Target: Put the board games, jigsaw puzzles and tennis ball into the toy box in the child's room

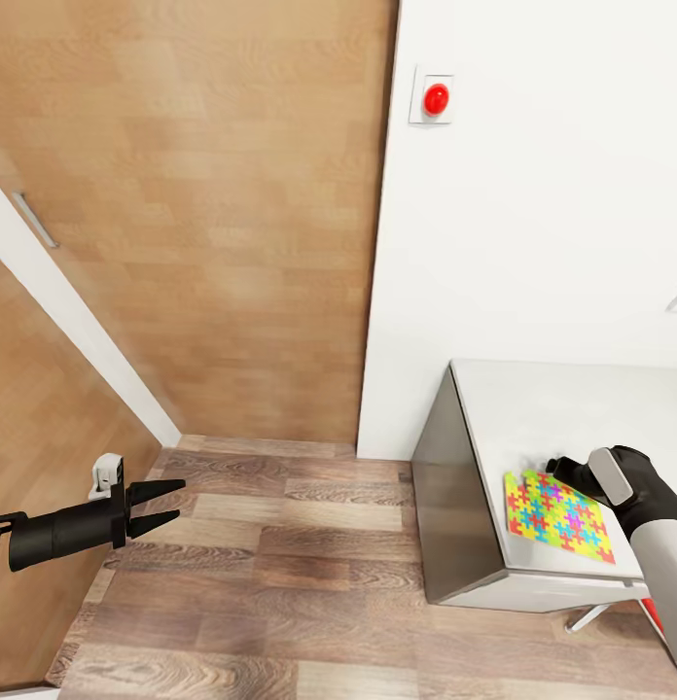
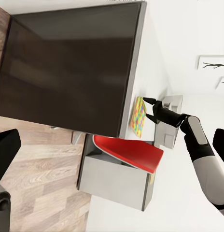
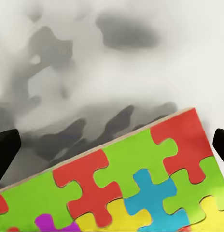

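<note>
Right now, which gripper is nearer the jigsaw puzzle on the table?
Right. The right gripper is at the far edge of the jigsaw puzzle on the table, fingers open. The left gripper hangs over the wood floor, well off to the table's side.

- One jigsaw puzzle (image 1: 557, 515), a flat multicoloured square lying on the table (image 1: 533, 408).
- One table, pale-topped, standing against the white wall.
- One red round wall button (image 1: 436, 98).
- Two robot arms, each ending in one gripper: the left gripper (image 1: 161, 506) and the right gripper (image 1: 562, 471).
- One red chair seat (image 2: 129, 151) beside the table.
</note>
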You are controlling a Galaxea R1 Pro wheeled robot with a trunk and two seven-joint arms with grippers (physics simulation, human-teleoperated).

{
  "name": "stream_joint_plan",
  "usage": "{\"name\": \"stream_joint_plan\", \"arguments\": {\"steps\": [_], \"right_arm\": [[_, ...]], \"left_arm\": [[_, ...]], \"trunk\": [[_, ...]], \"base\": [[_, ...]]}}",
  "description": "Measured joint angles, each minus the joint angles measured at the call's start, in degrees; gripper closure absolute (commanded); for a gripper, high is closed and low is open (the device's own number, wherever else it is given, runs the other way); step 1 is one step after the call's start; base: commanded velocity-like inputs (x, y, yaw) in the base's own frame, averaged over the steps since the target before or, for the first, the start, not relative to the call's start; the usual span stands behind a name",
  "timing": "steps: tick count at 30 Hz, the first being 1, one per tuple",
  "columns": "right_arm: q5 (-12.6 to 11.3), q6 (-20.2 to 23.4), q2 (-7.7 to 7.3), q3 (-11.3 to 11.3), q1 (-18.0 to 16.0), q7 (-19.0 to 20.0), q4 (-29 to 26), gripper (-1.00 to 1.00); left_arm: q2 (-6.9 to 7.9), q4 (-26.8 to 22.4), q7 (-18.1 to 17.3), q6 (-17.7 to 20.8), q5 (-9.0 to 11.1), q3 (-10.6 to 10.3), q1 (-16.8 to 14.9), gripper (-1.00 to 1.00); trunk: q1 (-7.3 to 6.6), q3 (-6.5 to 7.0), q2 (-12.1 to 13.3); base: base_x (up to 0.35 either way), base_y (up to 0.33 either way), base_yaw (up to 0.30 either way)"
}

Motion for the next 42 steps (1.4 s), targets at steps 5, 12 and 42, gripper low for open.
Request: {"name": "stream_joint_plan", "arguments": {"steps": [5, 12, 42], "right_arm": [[0.05, 0.01, 0.02, -0.02, 0.01, 0.04, -0.03, -1.0], [0.27, 0.06, 0.02, 0.02, 0.01, 0.07, -0.04, -1.0], [-0.79, -1.8, -0.08, -0.03, 0.01, 0.15, 0.59, -1.0]], "left_arm": [[0.0, 0.01, 0.0, 0.0, 0.02, 0.05, 0.0, -1.0], [0.0, 0.0, 0.0, 0.0, 0.01, 0.03, 0.01, -1.0], [0.0, 0.02, 0.07, 0.0, 0.01, -0.13, -0.01, -1.0]], "trunk": [[0.0, 0.0, 0.0], [0.0, 0.0, 0.0], [0.0, 0.0, 0.0]], "base": [[-0.006, 0.081, 0.0], [-0.001, 0.101, 0.0], [-0.017, 0.029, 0.0]]}}
